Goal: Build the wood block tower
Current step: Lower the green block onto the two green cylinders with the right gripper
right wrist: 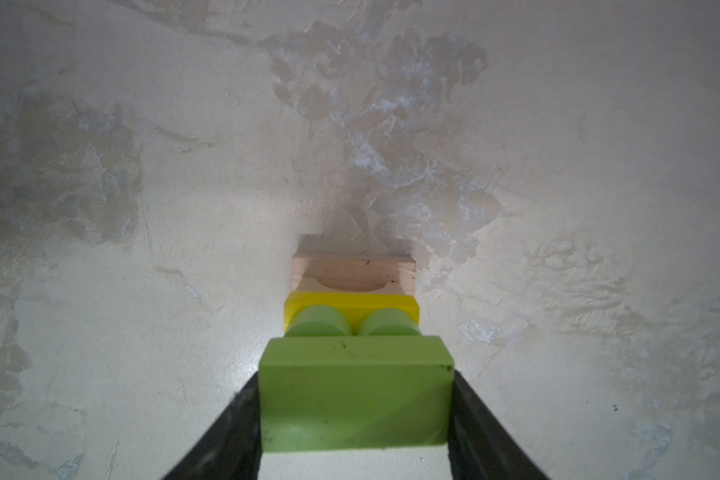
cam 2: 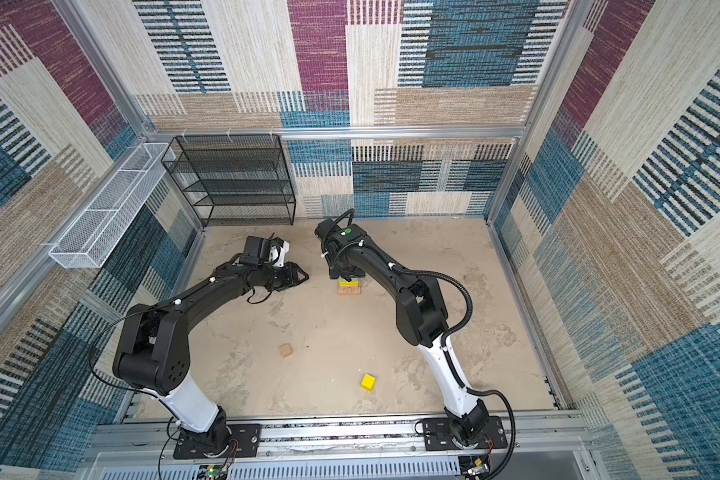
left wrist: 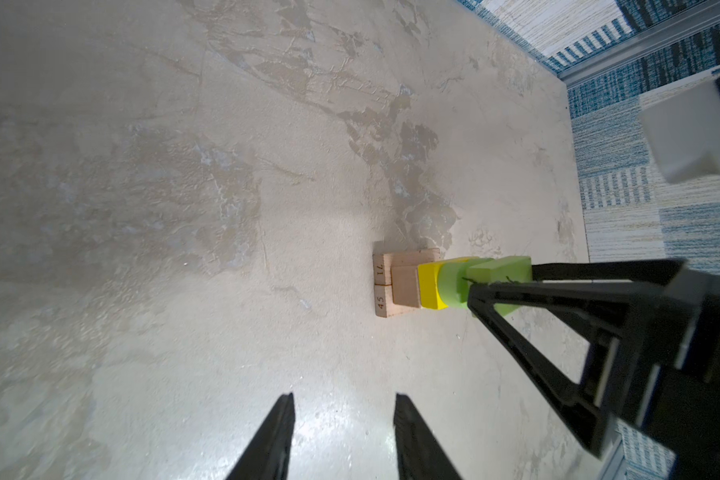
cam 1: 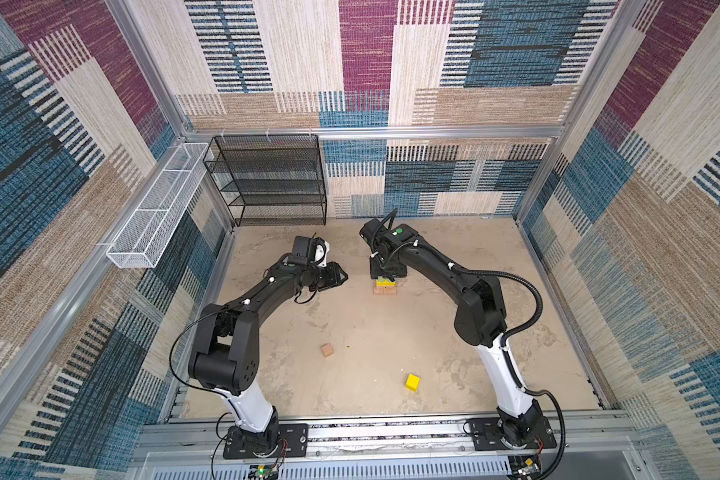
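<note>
One tan bar (left wrist: 382, 300) shows "45" on its end; the neighbouring tan bar (left wrist: 380, 268) bears two unclear digits.

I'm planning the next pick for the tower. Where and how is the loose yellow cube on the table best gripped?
Grip the yellow cube across two opposite side faces, coming straight down from above. It lies flat and alone on the table, sides uncrowded. It sits turned a little against the table's front edge, so probably rotate the jaws to match.
</note>
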